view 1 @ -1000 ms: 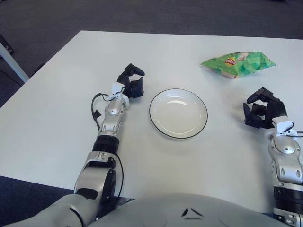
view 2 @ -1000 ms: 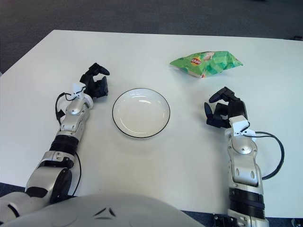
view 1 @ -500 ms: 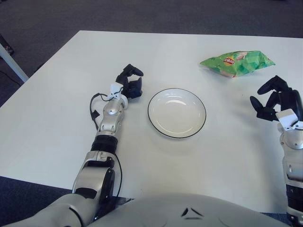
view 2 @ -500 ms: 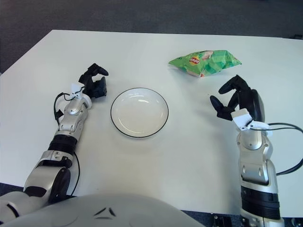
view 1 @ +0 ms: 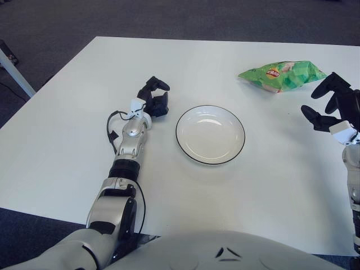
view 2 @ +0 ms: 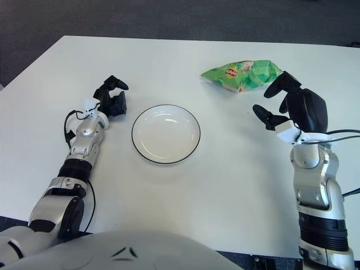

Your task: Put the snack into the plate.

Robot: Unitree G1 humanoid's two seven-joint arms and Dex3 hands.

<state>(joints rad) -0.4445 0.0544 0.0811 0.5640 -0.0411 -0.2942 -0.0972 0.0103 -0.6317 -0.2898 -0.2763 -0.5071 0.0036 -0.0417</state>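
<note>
Hovering spread right hand (view 2: 288, 104) near snack (view 2: 242, 75), white table (view 2: 214, 185), dark carpet (view 2: 169, 17)

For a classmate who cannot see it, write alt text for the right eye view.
The robot's right hand, fingers open, is raised just right of a green snack bag lying on a white table. An empty white plate sits at the centre, and the left hand shows beside the plate's left edge.
</note>
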